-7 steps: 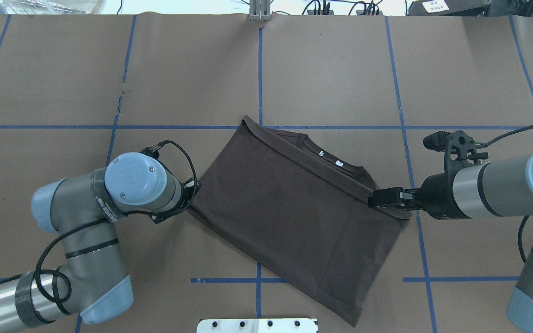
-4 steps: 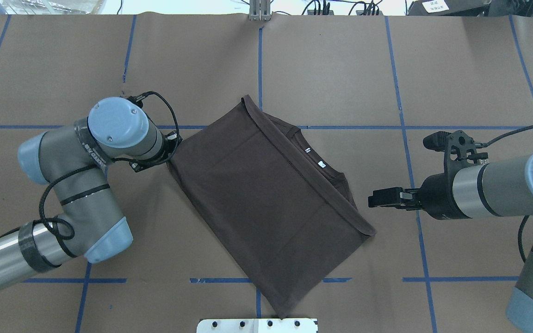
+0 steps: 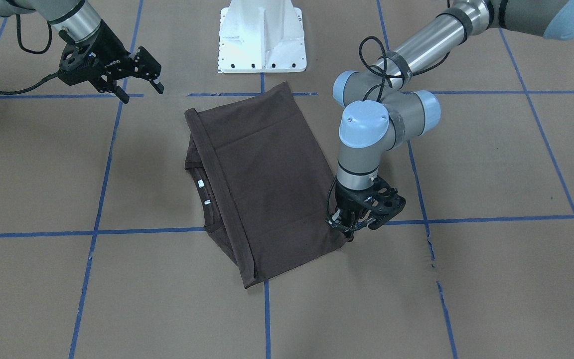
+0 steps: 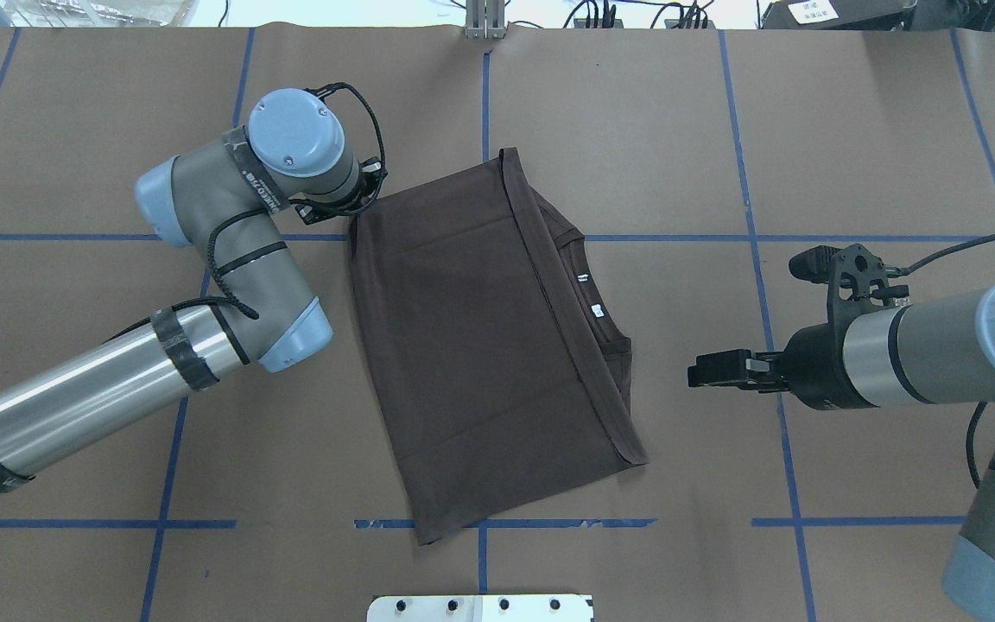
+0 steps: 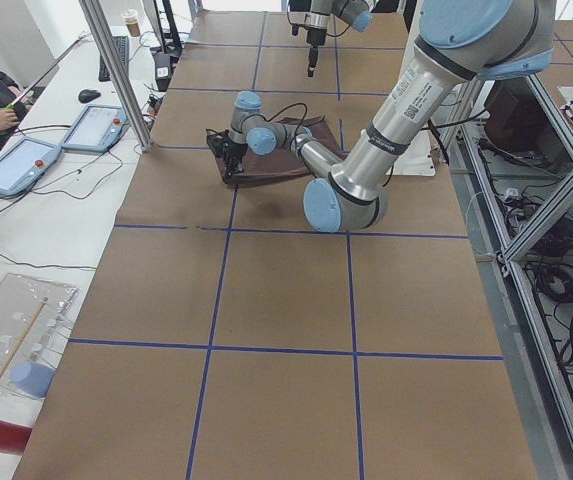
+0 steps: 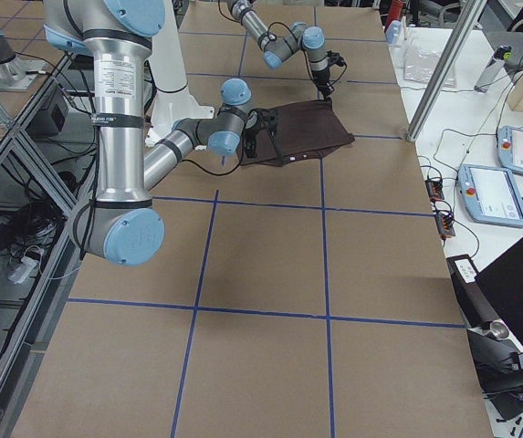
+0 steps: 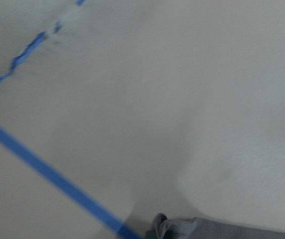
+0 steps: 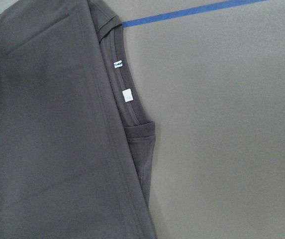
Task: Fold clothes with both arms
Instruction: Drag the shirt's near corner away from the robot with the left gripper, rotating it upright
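- Overhead view, clock directions from there: the dark brown T-shirt (image 4: pixel 480 345) lies flat near the middle of the brown paper surface (image 4: pixel 852 130). It's folded into a long panel that runs roughly 12 to 6 o'clock, tilted a bit.
- A folded edge runs down its 3 o'clock side. The ribbed collar (image 4: pixel 588 285) and the white neck labels (image 4: pixel 598 311) peek out just past that edge.
- The left arm (image 4: pixel 100 397) comes in from about 8 o'clock and kinks hard at the wrist joints. Its last link points pretty much straight down, blue cap facing up.
- The left gripper (image 3: pixel 348 228) sits right on the shirt's 11 o'clock corner, pinched closed on the fabric there. Its wrist cam is blurry but shows a little scrunch of cloth at the bottom edge.
- The right arm (image 4: pixel 938 354) reaches in from 3 o'clock, forearm about level, pointing toward 9 o'clock at the shirt.
- The right gripper (image 3: pixel 141 92) has its fingers spread apart and nothing in them. It hangs off the shirt's 3 o'clock side, near but clearly not touching.
- Its wrist cam looks down on the collar side of the shirt and bare paper.
- Blue tape lines (image 4: pixel 852 238) grid the surface, and one passes under the shirt's 12 o'clock end.
- The white pedestal (image 3: pixel 262 40) is at 6 o'clock, just beyond the shirt's bottom corner.
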You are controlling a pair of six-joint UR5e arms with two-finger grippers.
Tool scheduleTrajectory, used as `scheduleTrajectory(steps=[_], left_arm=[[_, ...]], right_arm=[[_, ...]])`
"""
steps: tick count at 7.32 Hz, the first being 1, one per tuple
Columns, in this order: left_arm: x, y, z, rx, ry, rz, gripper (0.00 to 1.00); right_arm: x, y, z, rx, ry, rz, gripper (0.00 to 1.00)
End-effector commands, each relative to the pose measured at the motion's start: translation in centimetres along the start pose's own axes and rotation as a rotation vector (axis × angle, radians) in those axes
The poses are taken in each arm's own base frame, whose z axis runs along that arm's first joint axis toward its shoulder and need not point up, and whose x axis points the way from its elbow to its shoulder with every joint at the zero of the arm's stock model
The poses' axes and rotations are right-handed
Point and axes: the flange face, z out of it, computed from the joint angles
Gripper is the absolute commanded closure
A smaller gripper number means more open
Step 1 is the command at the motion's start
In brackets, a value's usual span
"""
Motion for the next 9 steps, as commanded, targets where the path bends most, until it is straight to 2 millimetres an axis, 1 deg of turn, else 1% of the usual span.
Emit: scheduleTrajectory(steps=[1, 2, 3, 4, 5, 6, 7, 8, 9], left_arm=[[4.2, -0.6, 2.1, 0.05, 0.085, 0.033, 1.0], [5.3, -0.7, 3.1, 0.056, 0.117, 0.043, 1.0], [6.0, -0.8, 3.0, 0.076, 0.182, 0.064, 1.0], [6.6, -0.8, 3.0, 0.081, 0.193, 0.069, 1.0], [6.6, -1.2, 2.9, 0.115, 0.206, 0.069, 0.27], [6.9, -1.5, 2.5, 0.149, 0.216, 0.075, 0.0], [6.7, -2.0, 2.4, 0.158, 0.212, 0.109, 0.0], [6.9, -3.5, 1.1, 0.169, 0.207, 0.124, 0.0], [6.8, -5.5, -0.5, 0.129, 0.161, 0.108, 0.0]], right_arm=[[0.1, 0.0, 0.2, -0.002, 0.003, 0.0, 0.0], [0.1, 0.0, 0.2, -0.001, 0.004, 0.001, 0.0], [0.1, 0.0, 0.2, -0.002, 0.003, 0.0, 0.0], [0.1, 0.0, 0.2, -0.001, 0.003, 0.001, 0.0], [0.0, 0.0, 0.1, 0.0, 0.002, 0.0, 0.0], [0.1, 0.0, 0.2, 0.0, 0.005, 0.001, 0.0], [0.1, 0.0, 0.3, 0.001, 0.01, 0.001, 0.0], [-0.2, -0.2, 0.8, -0.001, 0.014, 0.003, 0.0], [-1.3, -1.1, 2.0, 0.0, 0.021, 0.007, 0.0]])
